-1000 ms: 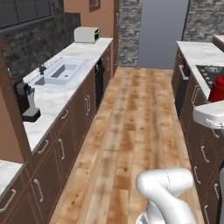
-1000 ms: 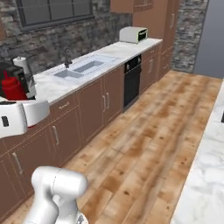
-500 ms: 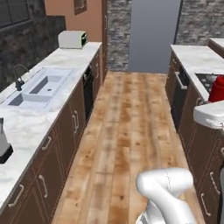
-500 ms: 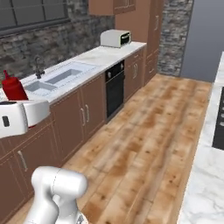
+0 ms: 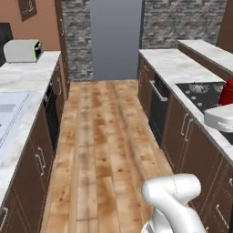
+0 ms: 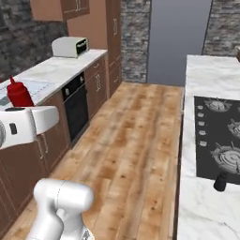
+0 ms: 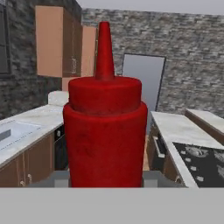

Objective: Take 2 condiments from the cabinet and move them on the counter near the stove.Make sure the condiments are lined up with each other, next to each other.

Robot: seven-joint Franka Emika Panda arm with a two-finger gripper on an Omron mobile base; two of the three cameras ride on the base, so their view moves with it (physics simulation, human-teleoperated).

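A galley kitchen is recorded: wooden floor (image 5: pixel 98 150) down the middle, a white marble surface (image 6: pixel 206 77) with grey veins on either side, stone walling and a grey panel at the far end.

The red bottle (image 7: pixel 105 131) is carried upright, its pointed nozzle uppermost, and is seen close before the hand camera. In the right base view the red bottle (image 6: pixel 19 93) stands above the white hand, over the floor side of the sink run; in the left base view its red body (image 5: pixel 226 92) is seen at the right edge, near the stove (image 5: pixel 205 95). It is not yet set down.

The end effector (image 7: pixel 105 179) is pressed against the bottle's lower body; the fingertips themselves show on either side of it.

Handling is judged as follows: a light plastic squeeze bottle, smooth and somewhat yielding, tall for its base and so liable to tip on release. Hold is best kept low on the wide body, not on the nozzle.

A black shaker (image 6: pixel 221 181) stands on the surface just before the stove (image 6: pixel 220 136). The red bottle is judged to belong beside it, in line.

Containers: the red bottle is opaque, so its contents cannot be told. The sink (image 5: pixel 7 111) shows nothing in its visible part.
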